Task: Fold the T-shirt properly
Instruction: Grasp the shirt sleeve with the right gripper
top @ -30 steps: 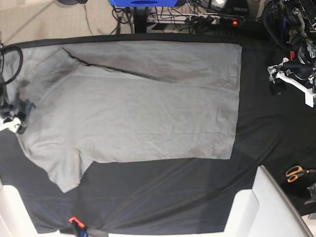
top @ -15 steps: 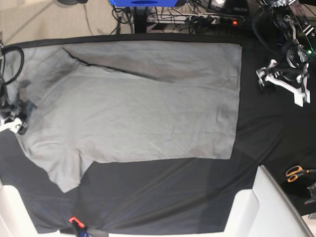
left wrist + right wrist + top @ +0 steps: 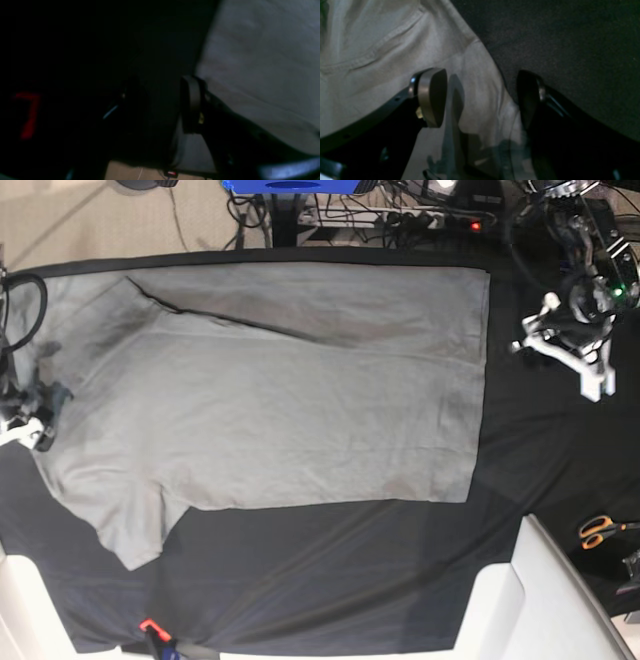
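The T-shirt (image 3: pixel 280 395) lies spread across the middle and left of the black tablecloth (image 3: pixel 540 440). At the frame's left edge the right gripper (image 3: pixel 480 100) stands spread wide over the shirt's edge — gripping nothing. The left gripper (image 3: pixel 535 330) hovers at upper right, off the shirt — its jaws partly open.

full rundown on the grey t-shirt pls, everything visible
The T-shirt is plain mid-grey, soft and lightly creased, and lies flat on the black tablecloth. Its hem runs straight down the base view's right side. One long side is already folded in, leaving a diagonal crease; one short sleeve sticks out at lower left. The right gripper, jaws apart, straddles its edge near a seam. The left gripper is beside the hem, not touching.
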### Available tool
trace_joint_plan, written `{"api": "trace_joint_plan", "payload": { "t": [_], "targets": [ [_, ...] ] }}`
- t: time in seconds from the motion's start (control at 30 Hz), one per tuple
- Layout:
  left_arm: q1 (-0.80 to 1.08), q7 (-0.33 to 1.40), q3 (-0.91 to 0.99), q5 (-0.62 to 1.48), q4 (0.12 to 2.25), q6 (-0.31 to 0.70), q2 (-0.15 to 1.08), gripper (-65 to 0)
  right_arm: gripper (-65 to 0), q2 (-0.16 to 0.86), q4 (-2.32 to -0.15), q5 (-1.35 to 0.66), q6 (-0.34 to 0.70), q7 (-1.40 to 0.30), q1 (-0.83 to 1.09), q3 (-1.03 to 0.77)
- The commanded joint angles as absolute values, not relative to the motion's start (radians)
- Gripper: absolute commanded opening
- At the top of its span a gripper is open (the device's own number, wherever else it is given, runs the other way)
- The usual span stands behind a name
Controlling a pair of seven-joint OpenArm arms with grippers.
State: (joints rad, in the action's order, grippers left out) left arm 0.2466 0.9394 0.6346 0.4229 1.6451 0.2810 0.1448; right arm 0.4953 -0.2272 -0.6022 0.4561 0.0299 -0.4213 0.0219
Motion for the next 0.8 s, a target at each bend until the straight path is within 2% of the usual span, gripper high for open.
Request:
{"api": "trace_joint_plan", "payload": {
  "t": [0.0, 0.13, 0.33, 0.43, 0.5, 0.77],
  "targets": [
    [0.245, 0.928, 0.636, 0.426, 1.661, 0.278, 0.160, -40.2, -24.5, 0.519, -0.239, -0.610, 0.463, 0.042, -0.449, 0.021],
    [0.245, 0.926, 0.636, 0.426, 1.661, 0.278, 0.160, -40.2, -24.0, 0.519, -0.239, -0.599, 0.433, 0.045, -0.449, 0.021],
    [0.245, 0.926, 0.639, 0.426, 1.662, 0.278, 0.160, -40.2, -24.6, 0.489, -0.252, -0.395, 0.383, 0.093, -0.449, 0.013],
    [0.246, 0.926, 0.644, 0.424, 1.662, 0.278, 0.160, -40.2, -25.2, 0.483, -0.252, -0.375, 0.360, 0.093, -0.449, 0.013],
    [0.246, 0.926, 0.644, 0.424, 1.662, 0.278, 0.160, -40.3, -30.5, 0.483, -0.257, -0.375, 0.360, 0.093, -0.449, 0.013],
    [0.246, 0.924, 0.644, 0.420, 1.662, 0.278, 0.160, -40.3, -64.5, 0.486, -0.303, -0.375, 0.360, 0.088, -0.449, 0.012]
  ]
}}
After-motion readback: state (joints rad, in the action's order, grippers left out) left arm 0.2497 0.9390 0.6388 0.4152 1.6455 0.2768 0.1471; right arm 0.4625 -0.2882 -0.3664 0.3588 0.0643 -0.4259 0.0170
